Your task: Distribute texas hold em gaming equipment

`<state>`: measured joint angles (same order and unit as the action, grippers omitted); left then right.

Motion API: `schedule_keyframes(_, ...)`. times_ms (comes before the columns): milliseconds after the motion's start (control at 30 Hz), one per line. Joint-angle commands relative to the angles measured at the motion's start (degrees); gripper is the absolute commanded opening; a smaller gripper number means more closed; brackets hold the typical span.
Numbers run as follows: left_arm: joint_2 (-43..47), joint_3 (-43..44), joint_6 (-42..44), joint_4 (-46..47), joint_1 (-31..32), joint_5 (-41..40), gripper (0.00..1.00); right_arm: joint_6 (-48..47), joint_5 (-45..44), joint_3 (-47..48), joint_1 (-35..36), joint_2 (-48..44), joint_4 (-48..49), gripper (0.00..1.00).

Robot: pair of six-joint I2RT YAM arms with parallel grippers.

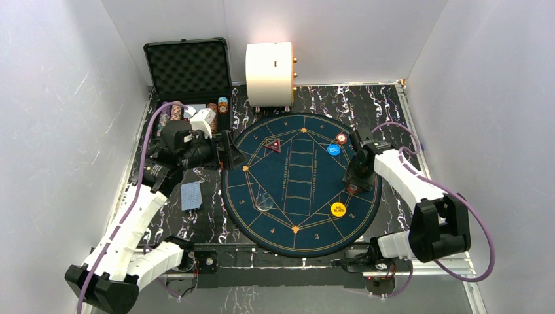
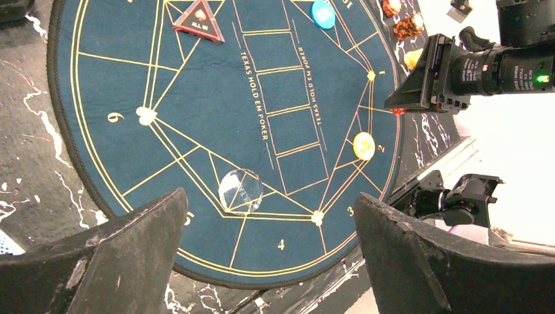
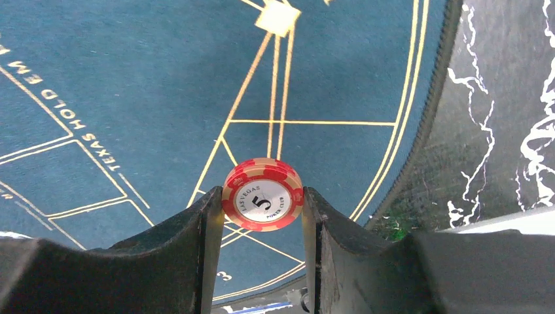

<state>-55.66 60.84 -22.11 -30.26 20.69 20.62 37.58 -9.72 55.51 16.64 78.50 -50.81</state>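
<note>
1. Right tool (image 3: 260, 204) is half closed, pinching one red-and-white chip (image 3: 262, 193) by its rim, roughly flat, its "5" face towards the wrist camera. It hangs over the right side of the blue mat (image 1: 262, 229), near the rim. Cannot tell if the chip touches the felt.
2. Left tool (image 2: 269, 197) is spread wide and holds nothing. It sits at the mat's left side by the case.
3. Step in hand, as I judge it: set the chip down at a seat on the right side.
4. To do it well: go low before letting go, since a chip on edge rolls. Keep it flat if possible, open only a little, then lift straight up. Stay inside the rim.
5. Keep clear of the yellow button (image 1: 338, 209) just nearer the arm bases.
6. Counts on the mat: one red-and-white chip by seat 10 (image 1: 341, 138), one blue button (image 1: 334, 149), one yellow button, one red triangular marker (image 1: 273, 146), one clear disc (image 1: 264, 199).
7. Off the mat: one blue-backed card (image 1: 190, 195) on the surface to the left; single or stacked, cannot tell.
8. Chips in the case (image 1: 219, 106): several, too small to count.
</note>
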Motion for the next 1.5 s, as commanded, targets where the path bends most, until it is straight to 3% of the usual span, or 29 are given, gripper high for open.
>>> schedule_keyframes(0, 1.89, -0.89, -0.38, -0.85, 0.41, 1.83, 0.98, 6.85, -3.39, -4.10, -0.04, -3.67, 1.70, 0.26)
schedule_keyframes(400, 1.86, -0.06, -0.30, -1.37, 0.41, 0.87, 0.98, 9.70, -4.24, -12.21, -0.02, -2.00, 6.45, 0.28)
schedule_keyframes(700, 1.06, -1.87, -0.64, -0.63, 0.41, 1.17, 0.98, 10.26, -1.82, -14.33, 0.00, -3.72, 7.53, 0.52)
schedule_keyframes(933, -0.72, -1.65, -0.48, -0.58, 0.43, 1.09, 0.98, 4.88, -7.17, 0.47, -0.15, -7.27, -2.43, 0.86)
schedule_keyframes(1000, -1.38, -1.48, -0.33, -0.57, 0.41, 1.02, 0.98, 1.10, -7.76, 7.01, -3.29, -6.14, -4.09, 0.94)
schedule_keyframes(1233, -3.58, -0.65, -0.07, 0.05, 0.42, 0.50, 0.98, -13.85, -4.63, 22.10, -20.93, 10.11, 8.84, 0.92)
schedule_keyframes(1467, -5.61, 0.86, 0.76, -0.46, 0.42, -1.31, 0.98, -20.15, -5.13, 33.33, -25.52, 26.39, 11.27, 0.90)
